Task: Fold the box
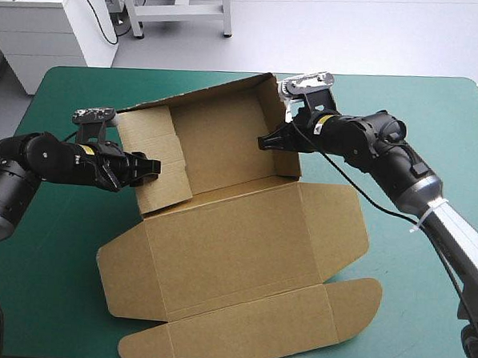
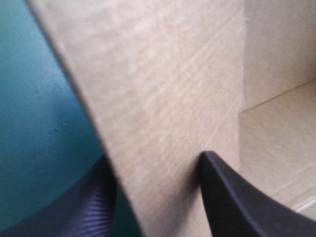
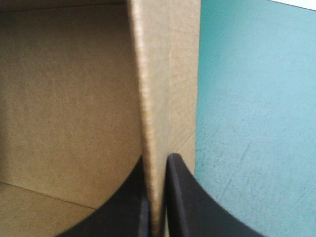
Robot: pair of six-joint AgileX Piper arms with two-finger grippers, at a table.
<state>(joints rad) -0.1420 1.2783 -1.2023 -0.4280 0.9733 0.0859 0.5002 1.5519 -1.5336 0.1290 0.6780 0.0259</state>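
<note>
The brown box [image 1: 220, 226] lies in the middle of the table, its back and side walls raised and its lid flat toward the front edge. My left gripper [image 1: 150, 168] straddles the left side wall, one black finger on each face. In the left wrist view that wall [image 2: 163, 98] fills the space between the fingers of the left gripper [image 2: 155, 197]. My right gripper [image 1: 265, 142] pinches the upright right wall near its top. The right wrist view shows the wall's edge [image 3: 168, 74] clamped in the right gripper [image 3: 157, 197].
The teal-green cover [image 1: 58, 258] shows bare on both sides of the box. The lid's rounded front flaps [image 1: 353, 305] reach close to the table's front edge.
</note>
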